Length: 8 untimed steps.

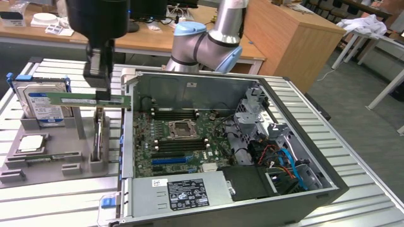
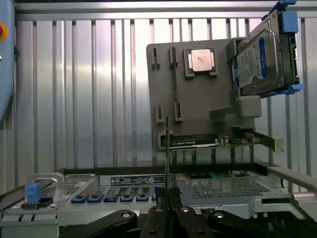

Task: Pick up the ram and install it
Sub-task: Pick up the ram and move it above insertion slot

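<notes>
Currently, from the exterior view: holds the ram [image 1: 69, 98] level in the air, jaws clamped on its top edge near the middle. Hangs over the grey holder tray [image 1: 63, 144] on the slatted counter [image 1: 57, 201], just left of the open computer case [image 1: 189, 87] and in line with the hard drive [image 1: 39, 101] at the tray's far end. Sits outside the case, apart from the memory slots [image 1: 173, 115] on the motherboard [image 1: 146, 142].

Then, from the wrist view: looks along the ram edge-on, a thin strip pinched between the closed jaws. Shows, beyond it, the tray carrying a processor chip [image 2: 200, 60], the upright hard drive and an expansion card [image 2: 195, 142].
</notes>
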Motion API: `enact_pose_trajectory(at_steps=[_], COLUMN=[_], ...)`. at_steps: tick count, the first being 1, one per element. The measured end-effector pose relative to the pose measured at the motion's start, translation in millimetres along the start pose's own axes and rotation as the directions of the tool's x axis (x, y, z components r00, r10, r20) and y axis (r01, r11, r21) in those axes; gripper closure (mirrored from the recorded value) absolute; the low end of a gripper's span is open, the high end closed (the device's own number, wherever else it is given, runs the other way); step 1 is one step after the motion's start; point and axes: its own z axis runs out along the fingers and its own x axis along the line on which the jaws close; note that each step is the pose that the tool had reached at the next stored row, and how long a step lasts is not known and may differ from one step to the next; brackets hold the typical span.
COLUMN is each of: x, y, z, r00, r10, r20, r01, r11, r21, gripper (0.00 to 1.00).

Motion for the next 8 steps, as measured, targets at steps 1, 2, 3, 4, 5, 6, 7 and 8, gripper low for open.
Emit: enact_pose_trajectory(at_steps=[1, 2, 3, 4, 5, 6, 7, 8], x=[-0.1, -0.2, -0.3, -0.5, -0.7, -0.8, -0.9, -1.1], y=[-3.2, -6.4, -9.8, -13.1, -16.5, -19.8, -23.3, -26.8], z=[-0.1, -0.2, -0.3, -0.5, -0.6, -0.8, -0.9, -0.9], r00=[1.0, 1.0, 1.0, 1.0, 1.0, 1.0, 1.0, 1.0], r10=[0.0, 0.0, 0.0, 0.0, 0.0, 0.0, 0.0, 0.0], r20=[0.0, 0.0, -0.0001, -0.0001, -0.0001, -0.0001, -0.0001, 0.0], r01=[0.0, 0.0, 0.0, 0.0, 0.0, 0.0, 0.0, 0.0], r11=[1.0, 1.0, 1.0, 1.0, 1.0, 1.0, 1.0, 1.0], r21=[-0.0001, 0.0001, 0.0, -0.0001, -0.0001, -0.0001, -0.0001, 0.0], gripper=[0.88, 0.88, 0.88, 0.88, 0.88, 0.88, 0.88, 0.88])
